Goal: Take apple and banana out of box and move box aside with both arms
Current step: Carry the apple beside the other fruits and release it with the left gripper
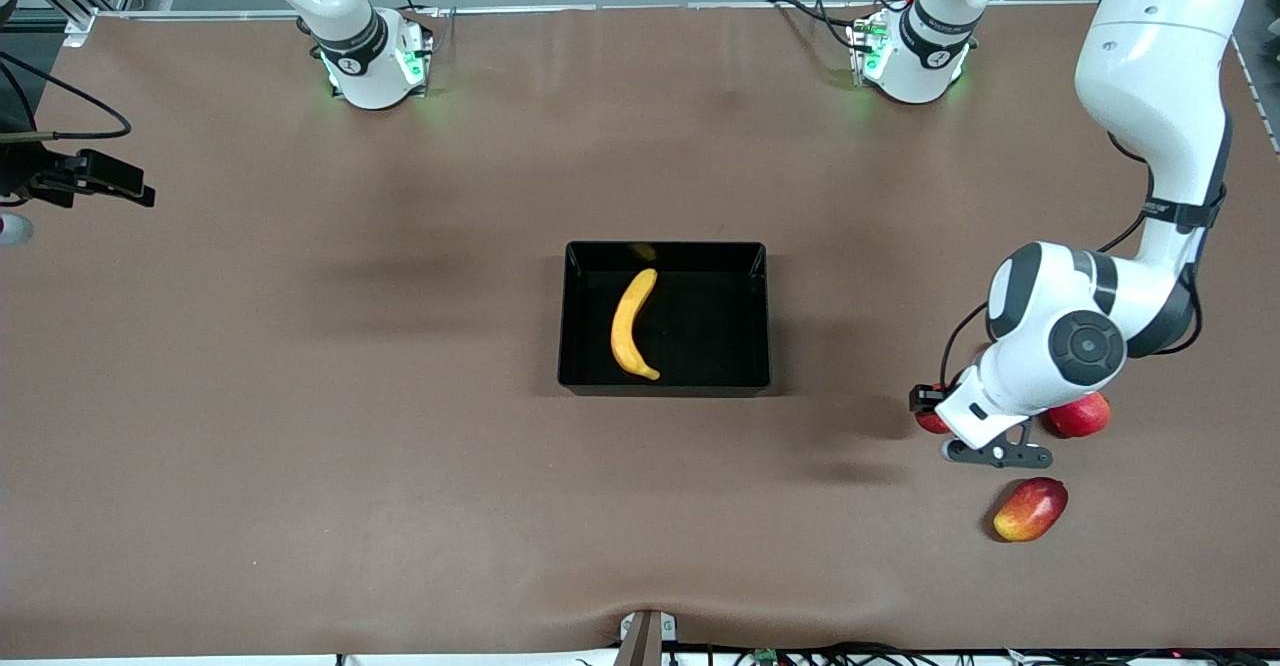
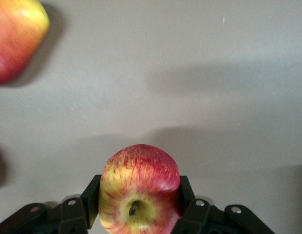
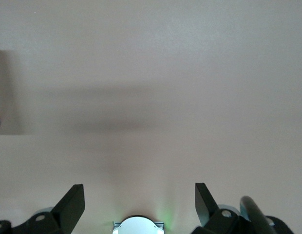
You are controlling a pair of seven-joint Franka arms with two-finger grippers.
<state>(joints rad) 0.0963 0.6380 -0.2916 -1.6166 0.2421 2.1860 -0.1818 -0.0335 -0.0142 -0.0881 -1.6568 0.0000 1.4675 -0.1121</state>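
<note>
The black tray sits at the table's middle with the yellow banana lying in it. My left gripper is shut on the small red apple with yellow streaks, low over the table at the left arm's end. In the front view the arm hides most of that apple. My right gripper is open and empty, above bare table, and its arm waits. In the front view I see that arm's base and its gripper.
A plain red apple lies beside my left gripper. An oval red-yellow mango lies nearer to the front camera and also shows in the left wrist view. A black fitting with cables juts in at the right arm's end.
</note>
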